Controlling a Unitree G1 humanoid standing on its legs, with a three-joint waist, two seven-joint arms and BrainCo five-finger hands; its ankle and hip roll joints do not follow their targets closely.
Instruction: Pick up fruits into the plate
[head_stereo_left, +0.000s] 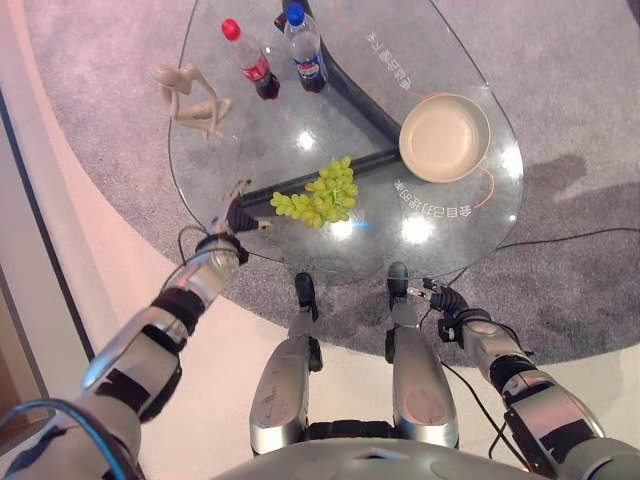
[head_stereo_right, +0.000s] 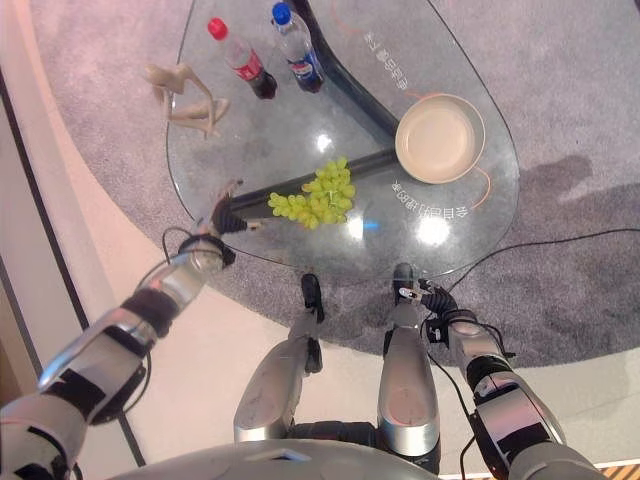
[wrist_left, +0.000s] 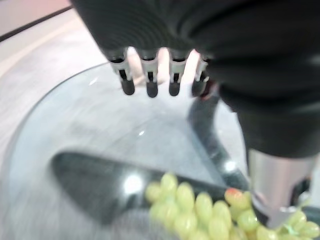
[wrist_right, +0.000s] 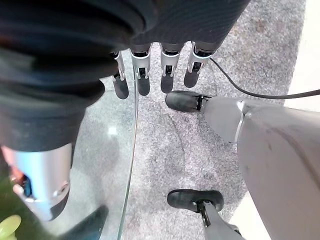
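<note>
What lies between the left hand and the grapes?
Bare glass table: the left eye view shows nothing between the left hand and the grapes.

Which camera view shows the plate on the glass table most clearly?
The left eye view shows the plate best: its whole round rim is visible, it holds nothing, and it lies well apart from the grapes. The right eye view shows nearly the same. In the left wrist view the grapes lie past the open left hand.

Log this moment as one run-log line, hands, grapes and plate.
left hand: open, beside grapes, not touching | right hand: open, idle at table edge | plate: empty | grapes: on glass, not picked
</note>
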